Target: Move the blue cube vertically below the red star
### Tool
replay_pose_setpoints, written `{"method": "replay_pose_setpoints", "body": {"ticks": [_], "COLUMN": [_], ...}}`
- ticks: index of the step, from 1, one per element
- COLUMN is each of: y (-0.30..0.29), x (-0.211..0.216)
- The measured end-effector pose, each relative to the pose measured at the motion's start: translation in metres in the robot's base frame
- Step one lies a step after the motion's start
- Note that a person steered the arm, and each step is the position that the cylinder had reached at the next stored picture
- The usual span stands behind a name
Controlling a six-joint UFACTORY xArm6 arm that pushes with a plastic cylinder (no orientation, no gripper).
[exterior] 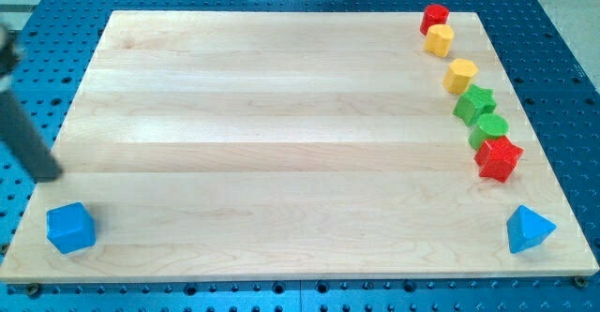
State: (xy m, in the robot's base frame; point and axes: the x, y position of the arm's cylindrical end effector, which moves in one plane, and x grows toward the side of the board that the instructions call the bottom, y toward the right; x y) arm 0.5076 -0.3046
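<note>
The blue cube sits at the wooden board's bottom left corner. The red star lies near the board's right edge, below the middle. My tip is at the view's left edge, just above and slightly left of the blue cube, a short gap apart from it. The rod rises up and to the left out of the view.
Along the right edge from the top down: a red block, a yellow block, a yellow block, a green star, a green round block. A blue triangular block sits at the bottom right corner.
</note>
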Motion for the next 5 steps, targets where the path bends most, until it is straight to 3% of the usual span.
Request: {"method": "replay_pose_setpoints", "body": {"ticks": [2,3,4,5], "y": [0.005,0.045,0.131,0.086], "x": [0.096,0.068,0.045,0.046]}}
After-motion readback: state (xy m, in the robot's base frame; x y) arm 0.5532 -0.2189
